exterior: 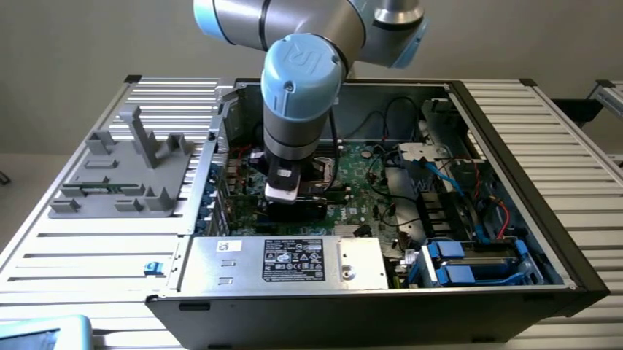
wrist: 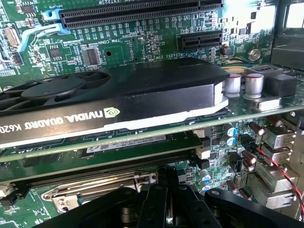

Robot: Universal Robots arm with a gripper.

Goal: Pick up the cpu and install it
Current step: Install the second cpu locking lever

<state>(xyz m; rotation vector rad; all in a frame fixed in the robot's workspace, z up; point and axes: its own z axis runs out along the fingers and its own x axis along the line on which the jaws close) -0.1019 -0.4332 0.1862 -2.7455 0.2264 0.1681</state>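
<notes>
Desk (exterior: 87,255): a ribbed metal surface is seen across the exterior view, carrying the other things.
Computer case (exterior: 545,219): an open black case is laid on its side at the centre and right of the exterior view, its inside exposed from above.
Arm (exterior: 302,80): a grey and light-blue arm is seen coming down from the upper centre of the exterior view into the case.
Motherboard (exterior: 365,182): a green board is seen on the case floor, with cables crossing it on the exterior view's right.
Power supply (exterior: 282,260): a silver box with a dark label is set along the near edge of the case, at the lower centre of the exterior view.
Grey fixture (exterior: 131,171): a plastic block with upright posts is placed on the desk at the exterior view's left, well apart from the arm.
Graphics card (wrist: 118,97): a black card with a white edge is seen across the middle of the wrist view.
Gripper (exterior: 284,179): it is lowered close over the board at the centre of the exterior view; its jaws are fully closed, and what, if anything, is held cannot be told.
Cpu: its place cannot be made out.
</notes>
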